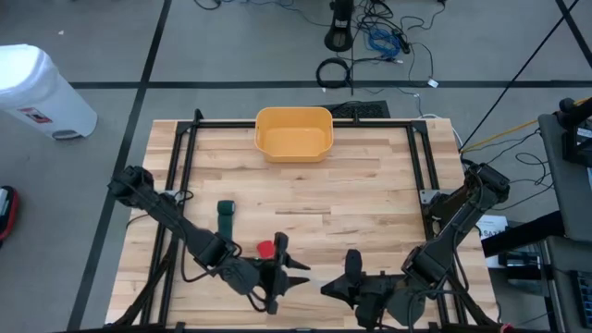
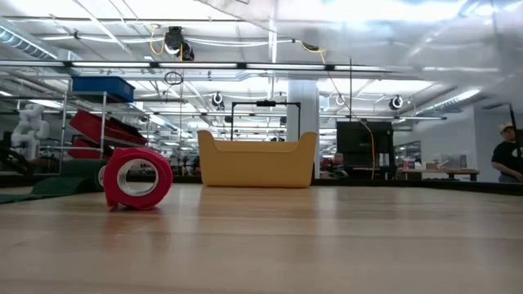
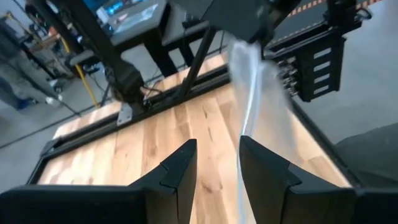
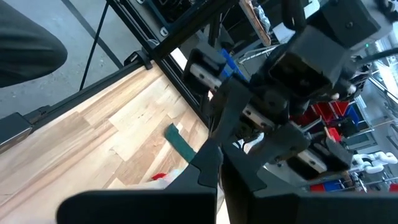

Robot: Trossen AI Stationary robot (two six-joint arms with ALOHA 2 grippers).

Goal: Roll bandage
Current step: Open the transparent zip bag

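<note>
- Two bandages are lying on the table (image 1: pixel 370 199): a red roll (image 1: pixel 265 249) just beside the left gripper (image 1: pixel 298 274), toward the yellow bin (image 1: pixel 293 132), and a green strip (image 1: pixel 226 218) farther out, running lengthwise toward that bin.
- Left gripper is standing half open, empty.
- Right gripper (image 1: pixel 335 288) is waiting shut on a thin white gauze strip, farther from both.

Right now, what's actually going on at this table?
Both arms meet above the front edge of the wooden table, tools facing each other. The left tool stands open beside a thin white gauze strip hanging from the shut right tool. A red bandage roll and a flat green bandage strip lie on the table, a yellow plastic bin behind.
</note>
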